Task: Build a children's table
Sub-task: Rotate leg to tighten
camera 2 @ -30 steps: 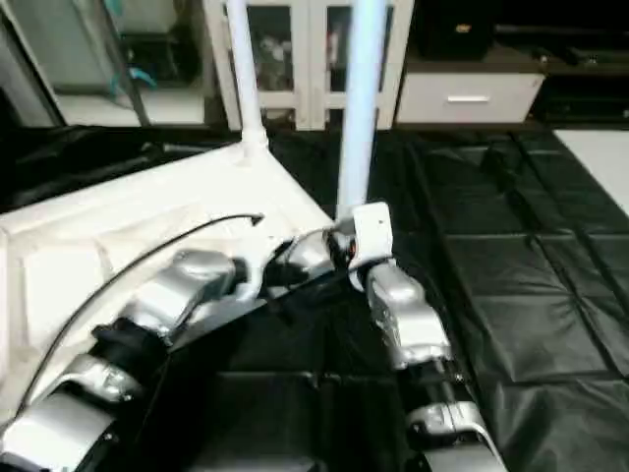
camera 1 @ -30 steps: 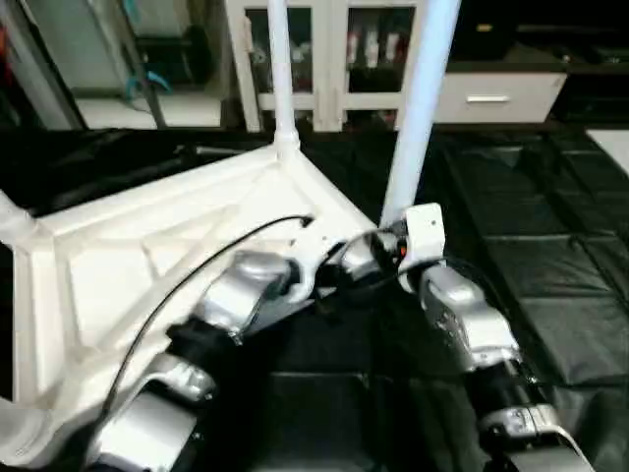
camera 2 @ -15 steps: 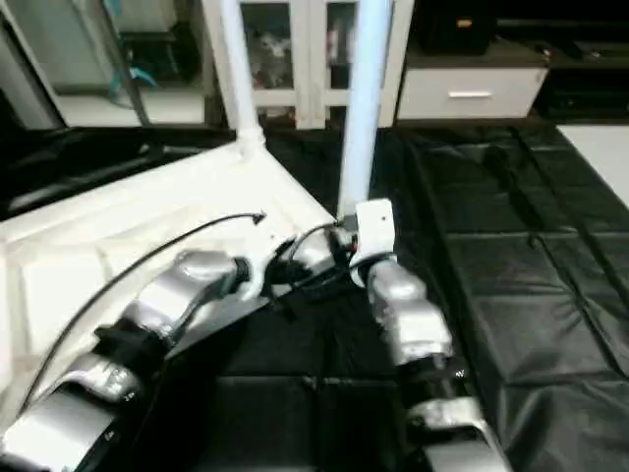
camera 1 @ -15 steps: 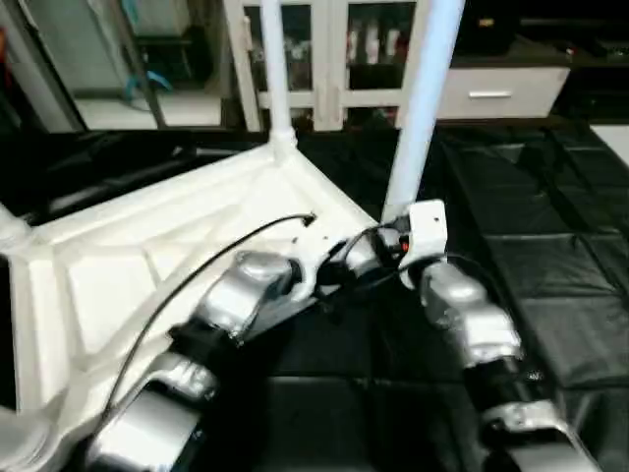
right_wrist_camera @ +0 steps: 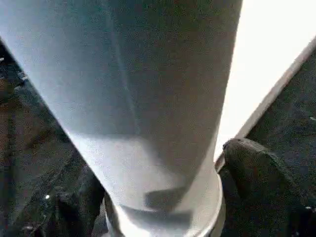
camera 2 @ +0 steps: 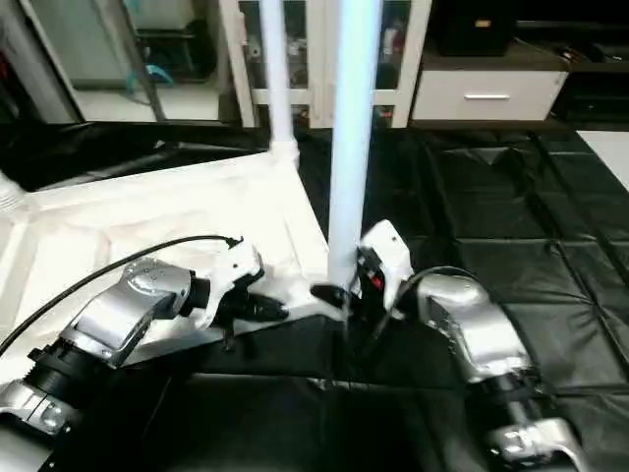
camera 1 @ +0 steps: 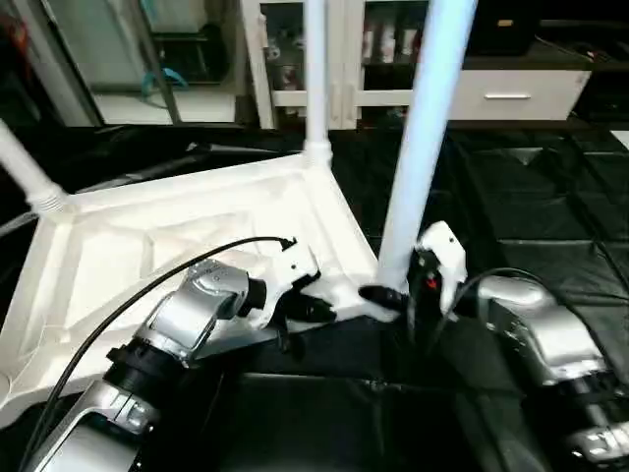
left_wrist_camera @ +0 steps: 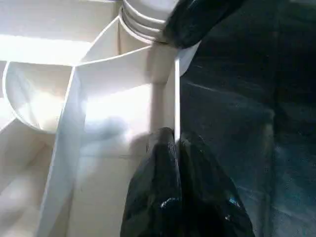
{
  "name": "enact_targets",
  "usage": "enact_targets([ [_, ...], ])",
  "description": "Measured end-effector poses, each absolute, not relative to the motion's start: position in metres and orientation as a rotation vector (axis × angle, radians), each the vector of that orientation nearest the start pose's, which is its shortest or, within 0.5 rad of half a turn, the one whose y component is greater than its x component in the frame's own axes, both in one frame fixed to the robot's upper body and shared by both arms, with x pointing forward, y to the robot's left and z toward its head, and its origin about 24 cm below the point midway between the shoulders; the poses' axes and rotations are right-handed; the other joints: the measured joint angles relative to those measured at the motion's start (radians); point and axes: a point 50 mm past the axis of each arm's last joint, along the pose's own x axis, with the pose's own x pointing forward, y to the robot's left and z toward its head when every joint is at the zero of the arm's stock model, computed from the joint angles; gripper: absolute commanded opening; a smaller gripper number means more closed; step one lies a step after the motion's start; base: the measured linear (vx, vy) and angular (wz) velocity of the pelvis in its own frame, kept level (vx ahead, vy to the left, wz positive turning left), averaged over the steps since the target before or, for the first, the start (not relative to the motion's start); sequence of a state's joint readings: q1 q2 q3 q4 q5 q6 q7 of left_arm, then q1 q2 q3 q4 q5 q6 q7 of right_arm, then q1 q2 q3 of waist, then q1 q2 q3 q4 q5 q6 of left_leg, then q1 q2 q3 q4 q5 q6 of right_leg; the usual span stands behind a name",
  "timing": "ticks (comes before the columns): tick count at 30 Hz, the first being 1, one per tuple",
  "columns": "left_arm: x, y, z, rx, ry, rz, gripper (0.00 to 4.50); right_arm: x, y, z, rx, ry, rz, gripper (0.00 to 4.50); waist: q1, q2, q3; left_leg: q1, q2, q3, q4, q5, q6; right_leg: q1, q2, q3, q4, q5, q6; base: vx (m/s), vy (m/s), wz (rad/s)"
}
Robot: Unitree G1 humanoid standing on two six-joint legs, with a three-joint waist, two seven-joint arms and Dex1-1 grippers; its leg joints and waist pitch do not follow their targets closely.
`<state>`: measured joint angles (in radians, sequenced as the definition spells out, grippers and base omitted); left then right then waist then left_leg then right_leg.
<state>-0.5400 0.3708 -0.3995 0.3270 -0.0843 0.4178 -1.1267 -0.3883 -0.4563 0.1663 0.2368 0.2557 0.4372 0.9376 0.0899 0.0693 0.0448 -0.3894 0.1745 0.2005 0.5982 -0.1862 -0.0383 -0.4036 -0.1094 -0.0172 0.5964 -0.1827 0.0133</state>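
White plastic rectangular table top lies underside up on black padded floor mat. Long tapered white tube leg stands upright in near corner socket. Right gripper straddles leg base, fingers spread, one finger clear of tube. Left gripper closed, pinching top's edge. Steady top; verify leg seated before withdrawing.

Three legs upright in top

A lab: black padded mats, white glass-door cabinet behind
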Motion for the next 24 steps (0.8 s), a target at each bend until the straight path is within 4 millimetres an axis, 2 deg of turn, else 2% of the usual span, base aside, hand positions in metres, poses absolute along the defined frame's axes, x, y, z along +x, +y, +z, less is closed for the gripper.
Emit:
enact_targets([
  [8,0.2973,0.1036,0.0548,0.306,0.551,-1.354,0.00,0.2884,-0.1680,0.0568,-0.119,0.438,1.060,3.83,0.000,0.000,0.000,0.000,0.000,0.000,0.000,0.000,0.000,0.000,0.000,0.000,0.000,0.000,0.000,0.000,0.000,0.00],
  [9,0.2973,0.1035,0.0548,0.305,0.552,-1.354,0.00,0.2883,-0.1679,0.0568,-0.127,0.438,1.062,3.58,0.000,0.000,0.000,0.000,0.000,0.000,0.000,0.000,0.000,0.000,0.000,0.000,0.000,0.000,0.000,0.000,0.000,0.00],
  [13,0.2972,0.1037,0.0546,0.304,0.555,-1.354,0.00,0.2882,-0.1679,0.0568,-0.140,0.437,1.068,3.34,0.001,0.000,0.000,0.000,0.000,0.000,0.000,0.000,0.000,0.000,0.000,0.000,0.000,0.000,0.000,0.000,0.000,0.00],
  [17,0.2971,0.1041,0.0546,0.304,0.557,-1.357,0.00,0.2884,-0.1677,0.0566,-0.143,0.435,1.065,2.91,0.000,0.000,0.000,0.000,0.000,0.000,0.000,0.000,0.000,0.000,0.000,0.000,0.000,0.000,0.000,0.000,0.000,0.00],
  [24,0.2971,0.1038,0.0547,0.303,0.557,-1.358,0.00,0.2884,-0.1677,0.0565,-0.142,0.434,1.064,2.69,0.000,0.000,0.000,0.000,0.000,0.000,0.001,0.000,0.000,0.001,0.000,0.000,0.000,0.000,0.000,0.000,0.000,0.00],
])
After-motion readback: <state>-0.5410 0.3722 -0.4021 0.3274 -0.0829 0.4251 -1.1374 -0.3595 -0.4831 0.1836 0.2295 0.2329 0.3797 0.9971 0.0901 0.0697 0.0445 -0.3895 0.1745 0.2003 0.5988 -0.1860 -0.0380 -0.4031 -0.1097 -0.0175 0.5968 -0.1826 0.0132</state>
